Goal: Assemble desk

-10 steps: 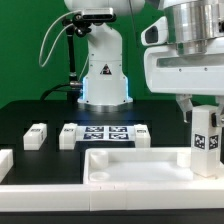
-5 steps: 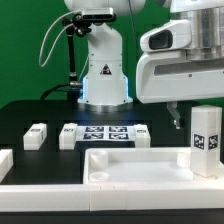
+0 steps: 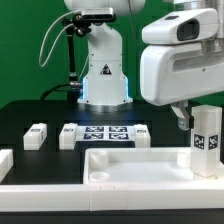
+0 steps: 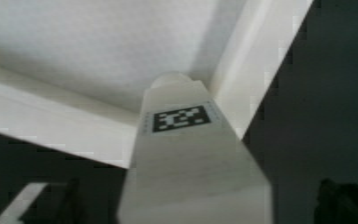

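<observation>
The desk slab lies flat at the front, its recessed middle facing up. A white tagged leg post stands upright at the slab's corner on the exterior view's right. My gripper hangs just above and beside the post's top, open, with one dark finger showing apart from the post. In the wrist view the post fills the middle, seen from above, with the slab's rim behind it. My gripper straddles the post, with dark gaps on either side.
Another leg post lies on the black table on the exterior view's left, and a white piece sits at the left edge. The marker board lies behind the slab. The arm's base stands at the back. A low white rail runs along the front.
The gripper has let go of the upright leg post, shifting left and then back right. The post stays standing on the slab's corner.
</observation>
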